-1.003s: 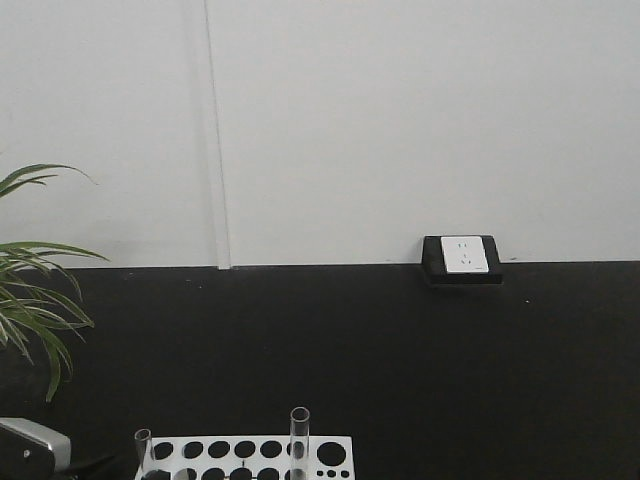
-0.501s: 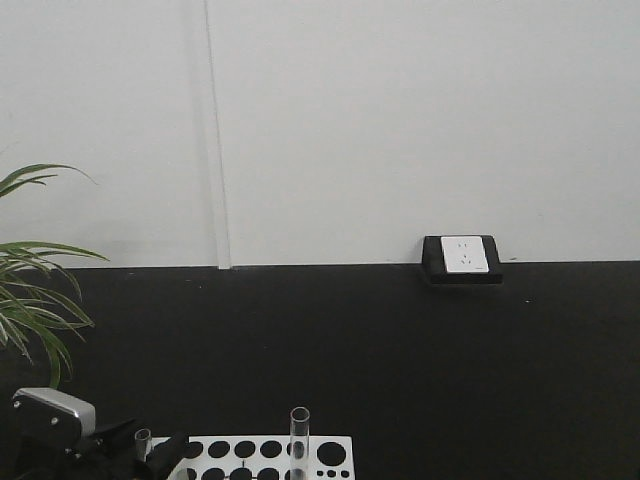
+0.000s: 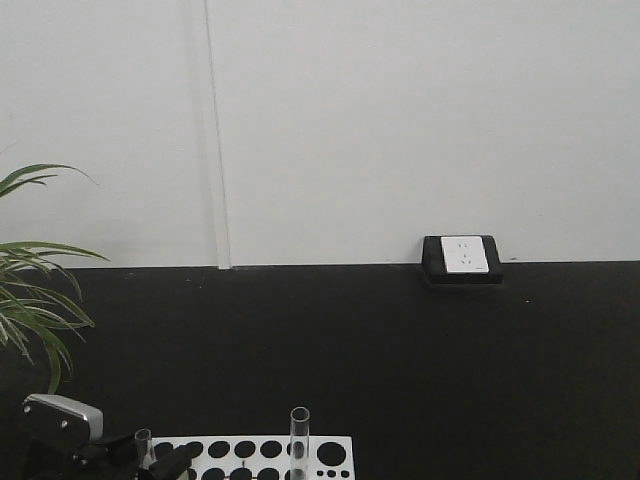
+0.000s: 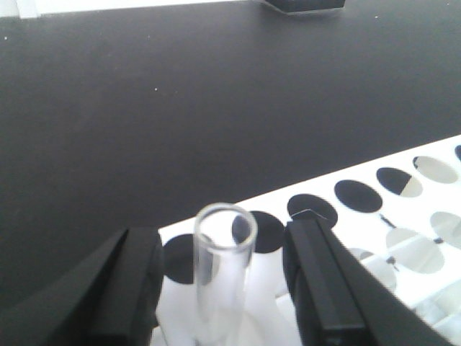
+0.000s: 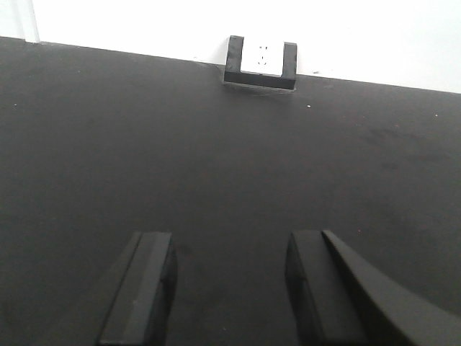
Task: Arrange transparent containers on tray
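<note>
Now, test tube stands upright in an end hole of the white rack, between the left gripper and its spread jaws, touching neither, long axis vertical; right gripper, likewise spread and empty, hangs over the black table.

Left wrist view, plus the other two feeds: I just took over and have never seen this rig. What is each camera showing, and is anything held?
This is a two-armed robot. Each arm ends in a two-finger gripper with a camera at its wrist.

The front-facing view looks across the black surface to a white wall with a socket and a plant. At its bottom edge is a white rack with round holes. A left test tube and a right test tube stand in it.

The left wrist view looks along the left gripper. Its black fingers are open on either side of the left test tube and do not touch it.

The right wrist view shows the right gripper open over the black surface, holding nothing.
</note>
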Available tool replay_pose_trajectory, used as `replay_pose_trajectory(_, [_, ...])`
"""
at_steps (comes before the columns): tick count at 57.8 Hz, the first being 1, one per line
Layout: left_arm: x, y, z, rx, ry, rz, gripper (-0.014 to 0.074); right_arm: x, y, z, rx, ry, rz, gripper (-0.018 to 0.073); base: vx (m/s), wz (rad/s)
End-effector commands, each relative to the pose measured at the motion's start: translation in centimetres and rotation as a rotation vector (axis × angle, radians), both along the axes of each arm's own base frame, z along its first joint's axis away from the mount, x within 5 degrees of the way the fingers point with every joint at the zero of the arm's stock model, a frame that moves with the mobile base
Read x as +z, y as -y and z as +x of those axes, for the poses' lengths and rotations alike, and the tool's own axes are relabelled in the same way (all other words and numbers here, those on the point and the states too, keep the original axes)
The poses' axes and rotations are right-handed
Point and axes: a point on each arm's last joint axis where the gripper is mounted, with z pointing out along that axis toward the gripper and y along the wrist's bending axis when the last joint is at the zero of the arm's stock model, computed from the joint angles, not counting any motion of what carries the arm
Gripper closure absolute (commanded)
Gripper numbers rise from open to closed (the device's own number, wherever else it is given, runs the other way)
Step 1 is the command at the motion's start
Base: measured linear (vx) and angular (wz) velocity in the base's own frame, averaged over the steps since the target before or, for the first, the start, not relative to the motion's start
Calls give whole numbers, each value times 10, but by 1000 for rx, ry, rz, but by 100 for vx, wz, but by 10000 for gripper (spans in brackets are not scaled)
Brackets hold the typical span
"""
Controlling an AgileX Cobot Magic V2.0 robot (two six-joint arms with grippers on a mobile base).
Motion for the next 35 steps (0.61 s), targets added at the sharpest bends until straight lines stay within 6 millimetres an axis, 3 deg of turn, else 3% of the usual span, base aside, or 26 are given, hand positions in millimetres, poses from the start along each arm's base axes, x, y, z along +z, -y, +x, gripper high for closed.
replay_pose_trajectory(1, [21, 4, 5, -4, 112, -63, 130, 19, -2, 5, 18, 113, 1, 126, 0, 0])
replay_pose_trajectory(35, [24, 4, 5, -10, 129, -50, 385, 24, -3, 5, 32, 170, 8, 126, 0, 0])
